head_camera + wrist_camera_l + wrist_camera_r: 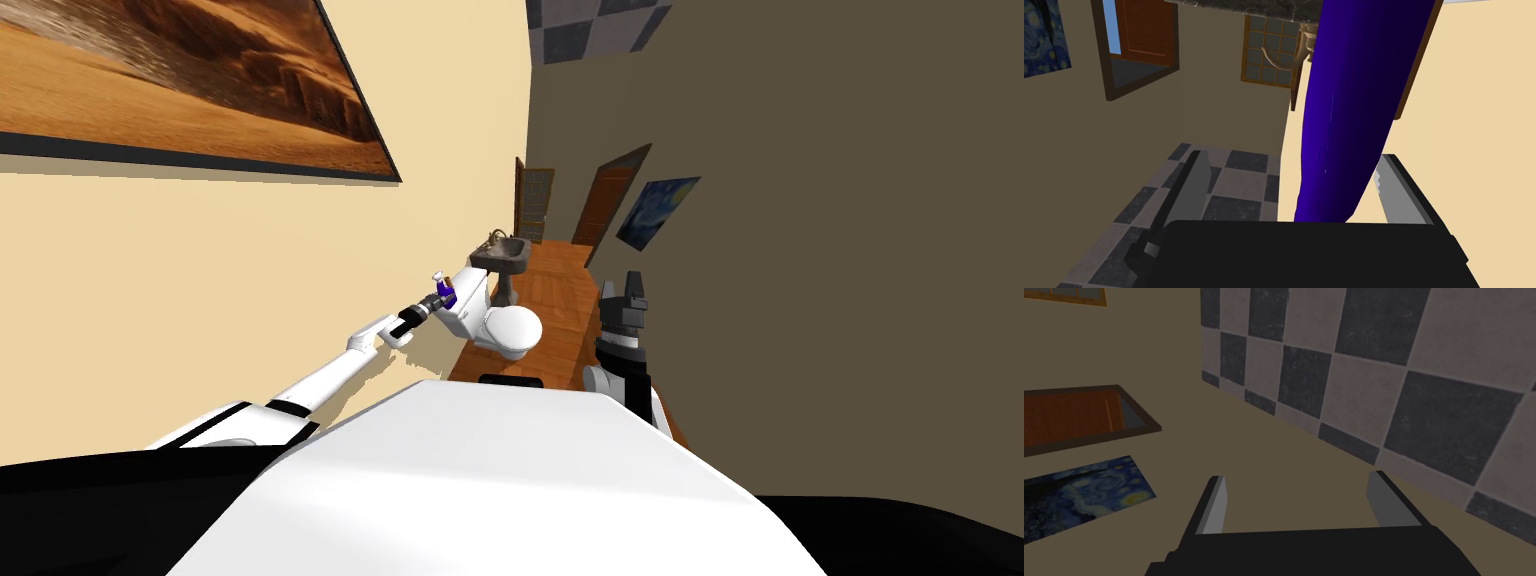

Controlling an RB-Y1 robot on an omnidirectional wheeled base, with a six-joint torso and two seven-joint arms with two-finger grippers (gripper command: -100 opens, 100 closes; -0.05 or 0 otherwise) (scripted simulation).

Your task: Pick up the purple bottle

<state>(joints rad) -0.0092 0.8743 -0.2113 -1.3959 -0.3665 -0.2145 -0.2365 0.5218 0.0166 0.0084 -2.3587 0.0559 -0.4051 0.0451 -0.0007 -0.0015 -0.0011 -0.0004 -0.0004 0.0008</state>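
Purple bottle (447,297) atop white toilet tank (471,305).

The head camera looks down and forward, rolled, along the cream wall (200,280) toward the toilet (508,330) and sink (503,254). The left wrist camera sits close against the purple bottle (1349,115). All three views share the starry painting (1084,498) and brown door (1069,415).

We are counting one purple bottle (1349,110), one white toilet (505,325) and one dark pedestal sink (502,255) with one tan faucet (1279,57). We are seeing two framed pictures: a desert scene (180,80) and a starry night sky (655,210). We are also finding one brown door (610,205) and one gridded window (535,200). We are carrying two grippers, the left gripper (1292,157) and the right gripper (1296,475), each showing two fingers.
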